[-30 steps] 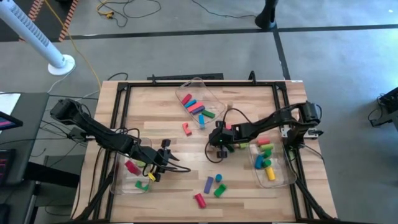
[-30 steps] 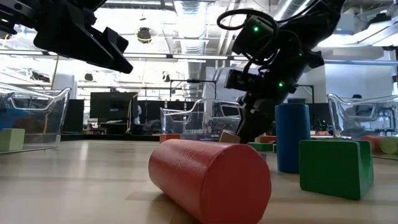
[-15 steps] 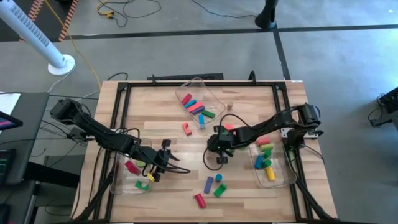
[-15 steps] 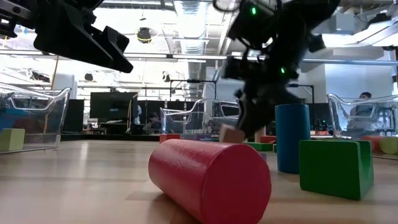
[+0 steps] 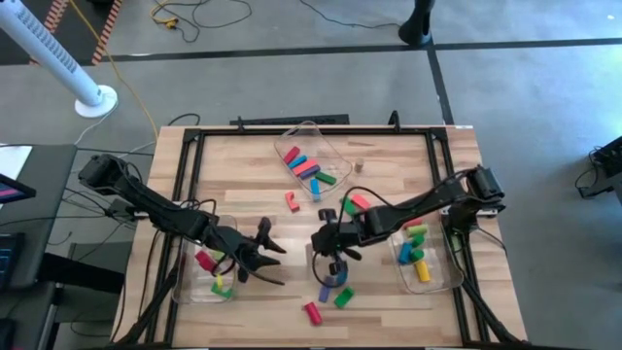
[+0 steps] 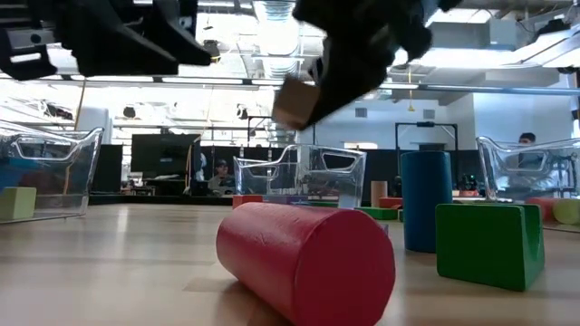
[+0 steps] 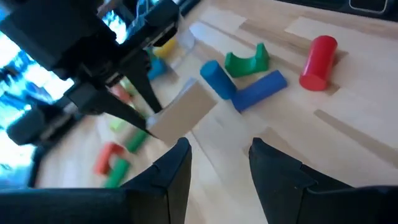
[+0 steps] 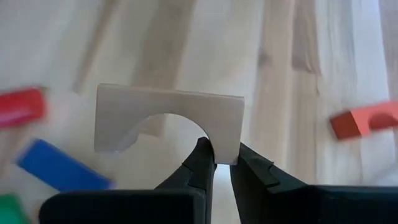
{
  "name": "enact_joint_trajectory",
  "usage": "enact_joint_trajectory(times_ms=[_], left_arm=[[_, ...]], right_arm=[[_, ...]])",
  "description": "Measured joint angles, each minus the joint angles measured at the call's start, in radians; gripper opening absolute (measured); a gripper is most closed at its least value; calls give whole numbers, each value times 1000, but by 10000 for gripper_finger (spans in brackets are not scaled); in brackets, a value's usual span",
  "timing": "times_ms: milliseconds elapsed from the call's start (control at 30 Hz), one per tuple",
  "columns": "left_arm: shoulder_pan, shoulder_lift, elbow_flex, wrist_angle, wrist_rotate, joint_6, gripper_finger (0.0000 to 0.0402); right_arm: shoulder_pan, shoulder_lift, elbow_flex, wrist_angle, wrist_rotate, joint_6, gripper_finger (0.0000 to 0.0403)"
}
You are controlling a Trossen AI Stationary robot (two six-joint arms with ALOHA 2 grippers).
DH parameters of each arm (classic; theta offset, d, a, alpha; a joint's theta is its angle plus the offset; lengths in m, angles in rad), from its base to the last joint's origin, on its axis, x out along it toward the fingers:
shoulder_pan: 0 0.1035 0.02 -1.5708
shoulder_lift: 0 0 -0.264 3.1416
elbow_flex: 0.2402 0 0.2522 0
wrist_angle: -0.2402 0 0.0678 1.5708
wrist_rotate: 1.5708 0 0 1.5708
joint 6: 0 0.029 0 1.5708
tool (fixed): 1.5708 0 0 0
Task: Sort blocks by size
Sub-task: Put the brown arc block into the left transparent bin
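My right gripper (image 5: pixel 328 257) hangs over the table's middle, shut on a tan arch block (image 8: pixel 168 118), which also shows high up in the low view (image 6: pixel 294 101). My left gripper (image 5: pixel 265 255) stands open beside the left bin (image 5: pixel 187 282), with nothing between its fingers (image 7: pixel 217 165). Below the right gripper lie loose blocks: a purple bar (image 5: pixel 326 289), a blue cylinder (image 5: pixel 342 280), a green arch (image 5: pixel 343 297) and a red cylinder (image 5: pixel 312 312) on its side. A red arch (image 5: pixel 291 201) lies farther back. My right gripper pinches one leg of the tan arch (image 8: pixel 224 140), at the arch's end. One finger (image 8: pixel 200 163) stands in the arch's hollow and the other on the outer end face. The fingers slant down from the table's right. The arch hangs tilted, lifted clear of the table.
Three clear bins hold blocks: one at the far middle (image 5: pixel 335 156), one at the left near edge, one at the right (image 5: pixel 445 277). A small tan cylinder (image 5: pixel 358 166) stands behind the middle. A red block (image 5: pixel 358 202) lies by the right arm.
My right gripper has risen and gone toward the table's near edge and a little left, carrying the tan arch, which has been lifted off the table. My left gripper has rolled about its own axis while staying in place.
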Motion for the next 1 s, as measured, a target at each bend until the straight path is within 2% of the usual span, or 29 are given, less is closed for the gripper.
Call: enact_joint_trajectory(times_ms=[233, 600, 700, 900, 1000], left_arm=[[-13, 0, 13, 42, 0, 206, 151], [-46, 0, 57, 51, 0, 335, 151], [-47, 5, 65, 52, -1, 374, 153], [-48, 124, 132, 48, -52, 438, 190], [-58, 197, 175, 40, -149, 455, 216]], right_arm=[[47, 0, 72, -14, -8, 8, 68], [58, 0, 110, -9, -9, 40, 68], [44, 0, 110, -5, -37, 60, 68], [12, 0, 110, 15, -111, 91, 68], [7, 0, 109, 2, -113, 93, 68]])
